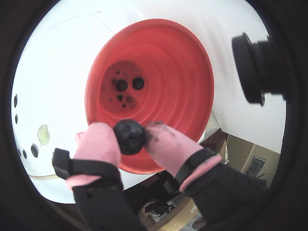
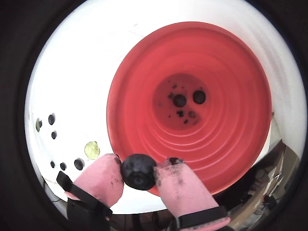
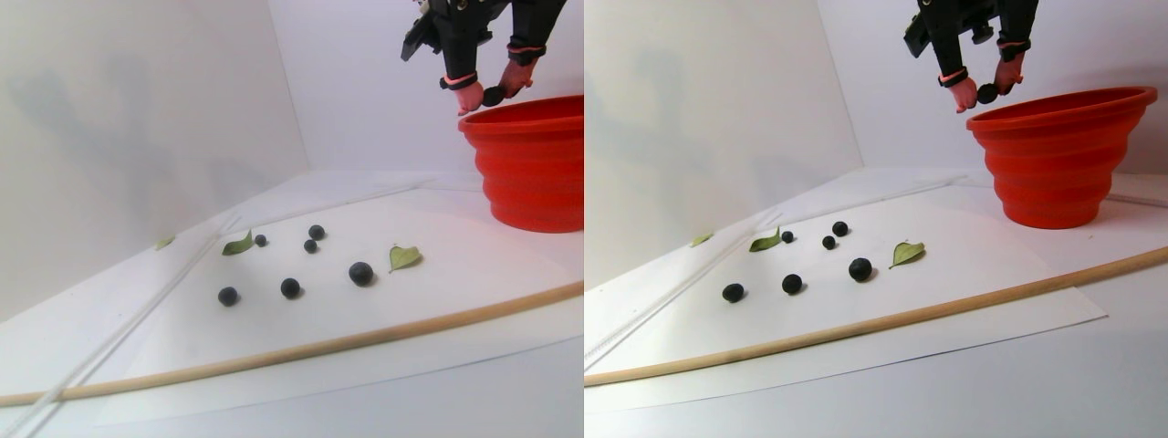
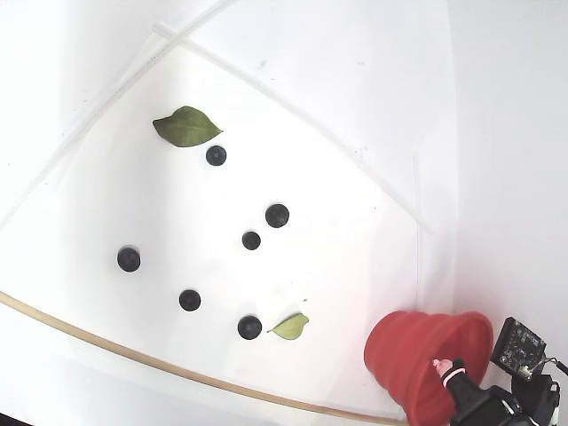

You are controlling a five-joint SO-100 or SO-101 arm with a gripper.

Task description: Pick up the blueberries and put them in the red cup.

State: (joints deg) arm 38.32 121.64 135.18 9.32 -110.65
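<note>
Pink-padded fingers (image 2: 138,173) pinch one blueberry (image 2: 137,172) just above the near rim of the red cup (image 2: 192,62), where two berries (image 2: 188,98) lie on its bottom. Six more blueberries (image 4: 251,240) lie scattered on the white tabletop (image 4: 355,106) among green leaves (image 4: 186,127). No readable writing shows.

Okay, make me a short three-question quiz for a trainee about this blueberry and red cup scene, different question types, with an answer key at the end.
1. True or false: the hand is empty.
2. In the fixed view, how many blueberries lie on the white sheet? A) four B) six C) eight
3. Fill in: in both wrist views, whole berries already sitting in the red cup number ____.

Key:
1. False: its pink fingers pinch a held berry at the cup's rim.
2. B.
3. Two, among dark smears on the cup's bottom.
</note>
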